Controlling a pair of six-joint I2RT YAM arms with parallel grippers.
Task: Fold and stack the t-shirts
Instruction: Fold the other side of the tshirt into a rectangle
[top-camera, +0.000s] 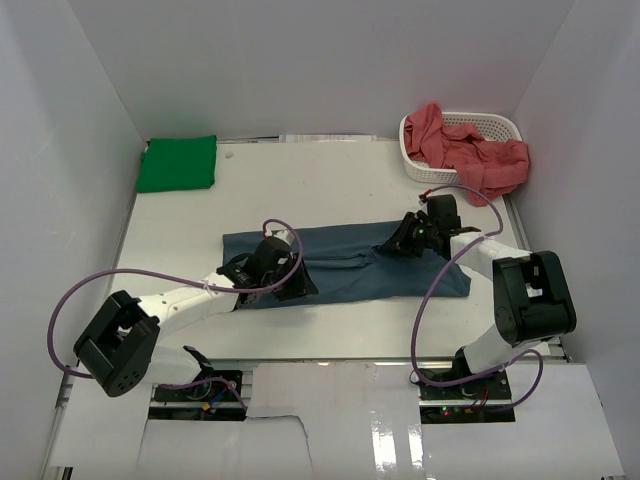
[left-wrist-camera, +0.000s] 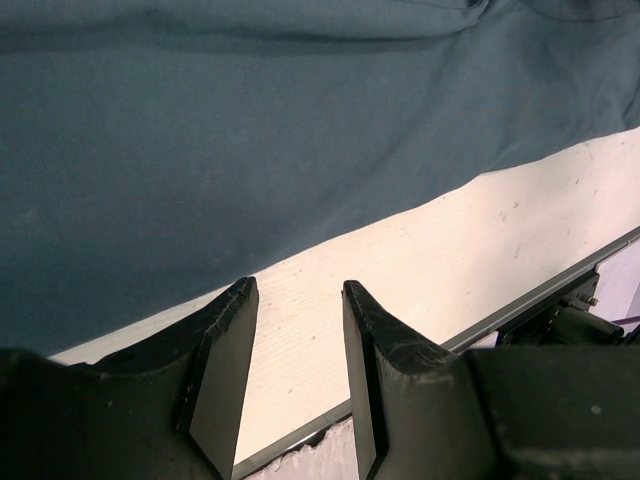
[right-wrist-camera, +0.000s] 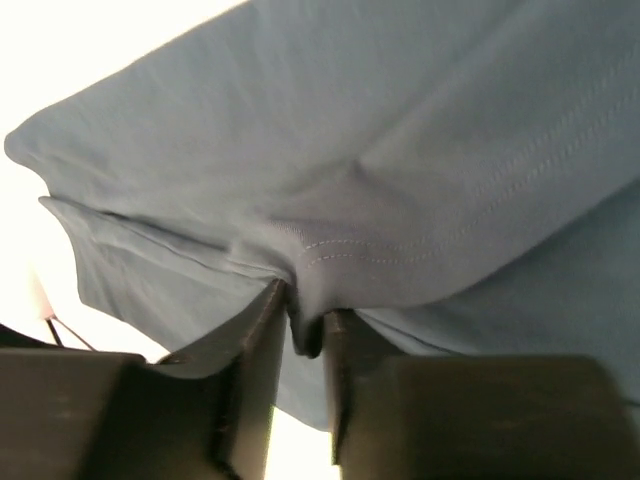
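Because the slate blue t-shirt (top-camera: 345, 265) spread on the table (top-camera: 330, 185) is light and limp, I pinch its stitched two-o'clock fold in the right gripper (right-wrist-camera: 305, 322), left gripper (left-wrist-camera: 297, 300) gaping empty at eight o'clock.

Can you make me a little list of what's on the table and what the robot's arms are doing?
blue shirt: spread across the middle of the table
green shirt: folded, far left corner
red shirts: heaped in white basket, far right
left jaws: open, bare table between them
right jaws: pinching a blue shirt fold
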